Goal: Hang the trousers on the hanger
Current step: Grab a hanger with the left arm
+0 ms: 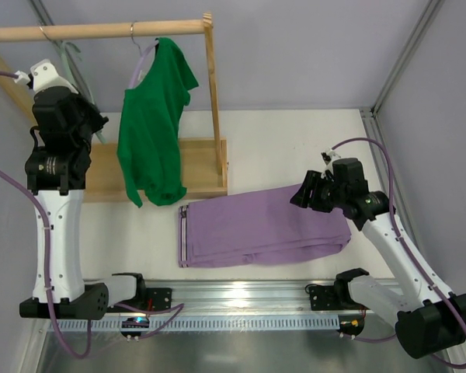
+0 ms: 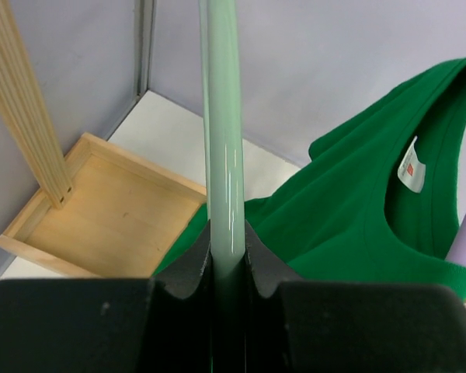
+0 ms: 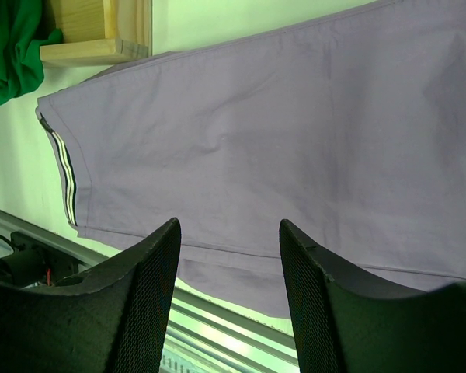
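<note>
The lilac trousers [image 1: 264,225] lie flat on the table, folded lengthwise, with the striped waistband [image 3: 64,167] at their left end. My right gripper [image 1: 304,194] hovers open just above their right part; in the right wrist view its fingers [image 3: 229,233] frame the fabric [image 3: 279,132] and touch nothing. At the far left, the pale mint-green hanger [image 2: 221,116] hangs by its hook from the wooden rail [image 1: 70,54]. My left gripper [image 2: 227,241] is raised beside the rack and shut on one thin bar of that hanger.
A bright green top [image 1: 151,132] hangs on another hanger from the wooden rail [image 1: 101,29]. The rack's upright post [image 1: 212,93] and flat wooden base [image 1: 101,179] stand just behind the trousers' waistband. A metal rail [image 1: 241,295] runs along the near edge.
</note>
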